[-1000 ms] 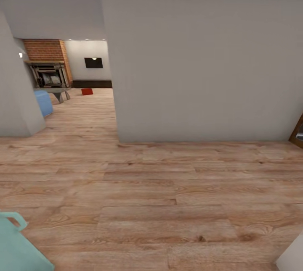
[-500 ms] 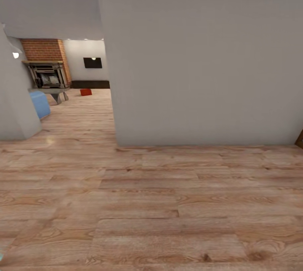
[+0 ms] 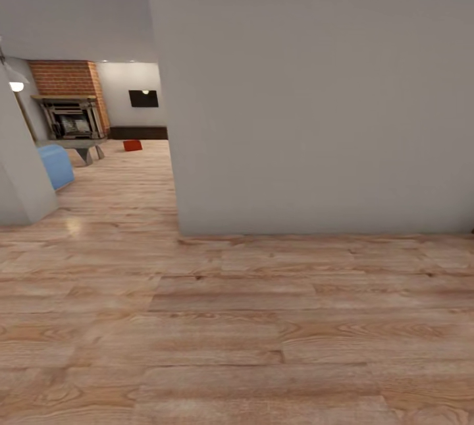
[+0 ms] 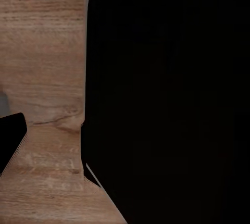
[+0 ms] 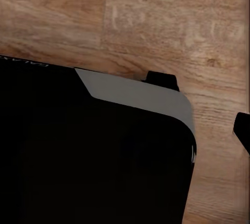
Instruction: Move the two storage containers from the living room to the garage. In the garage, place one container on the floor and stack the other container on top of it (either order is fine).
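One orange-red storage container (image 3: pixel 132 145) sits far off on the light wood floor of the living room, seen in the head view through the opening at the left. The garage and its concrete floor are out of view. In the right wrist view one dark finger of my right gripper (image 5: pixel 203 105) shows over the planks beside a large black body; its state is unclear. In the left wrist view one dark finger (image 4: pixel 10 139) of the left gripper shows beside a large black body; its state is unclear.
A broad pale wall (image 3: pixel 316 102) stands straight ahead, its corner at the opening. Another wall corner (image 3: pixel 20 181) stands at the left. Beyond are a brick fireplace (image 3: pixel 72 105), a blue sofa (image 3: pixel 56 165), a low bench (image 3: pixel 82 146) and a wall TV (image 3: pixel 143 98).
The whole head view has shifted: the camera has moved, the wall ahead looms nearer, and the teal thing at the lower left has left the picture.
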Motion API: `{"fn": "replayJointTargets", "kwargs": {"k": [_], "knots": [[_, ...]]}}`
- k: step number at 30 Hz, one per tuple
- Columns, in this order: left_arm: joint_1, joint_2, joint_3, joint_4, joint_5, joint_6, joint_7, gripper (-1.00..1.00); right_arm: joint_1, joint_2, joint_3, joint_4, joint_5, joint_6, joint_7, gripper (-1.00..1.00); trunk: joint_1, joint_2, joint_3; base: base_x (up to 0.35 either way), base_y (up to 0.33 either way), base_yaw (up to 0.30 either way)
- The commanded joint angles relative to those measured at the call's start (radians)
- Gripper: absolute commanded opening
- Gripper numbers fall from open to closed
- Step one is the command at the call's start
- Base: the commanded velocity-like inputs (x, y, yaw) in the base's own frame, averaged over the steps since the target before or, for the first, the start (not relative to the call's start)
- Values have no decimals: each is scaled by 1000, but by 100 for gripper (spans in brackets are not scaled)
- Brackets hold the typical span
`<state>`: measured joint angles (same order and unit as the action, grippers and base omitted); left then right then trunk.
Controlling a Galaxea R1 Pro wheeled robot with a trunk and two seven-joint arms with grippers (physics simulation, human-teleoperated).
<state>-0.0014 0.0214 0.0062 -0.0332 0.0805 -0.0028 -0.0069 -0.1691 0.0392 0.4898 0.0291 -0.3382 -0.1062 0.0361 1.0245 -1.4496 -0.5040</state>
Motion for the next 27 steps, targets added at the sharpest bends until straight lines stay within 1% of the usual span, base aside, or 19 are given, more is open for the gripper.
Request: {"fn": "replayJointTargets", "kwargs": {"k": [1,19,27], "knots": [[0,0,0,-1,8,0,-1,100,-1,1,7,3,-9,-6,4,100,1,0,-1,322,0,0],[0,0,0,-1,8,0,-1,100,4,1,9,5,-2,4,-2,100,1,0,-1,322,0,3],[0,0,0,-1,8,0,-1,100,5,-1,9,5,-1,1,-2,100,1,0,-1,322,0,224]]}}
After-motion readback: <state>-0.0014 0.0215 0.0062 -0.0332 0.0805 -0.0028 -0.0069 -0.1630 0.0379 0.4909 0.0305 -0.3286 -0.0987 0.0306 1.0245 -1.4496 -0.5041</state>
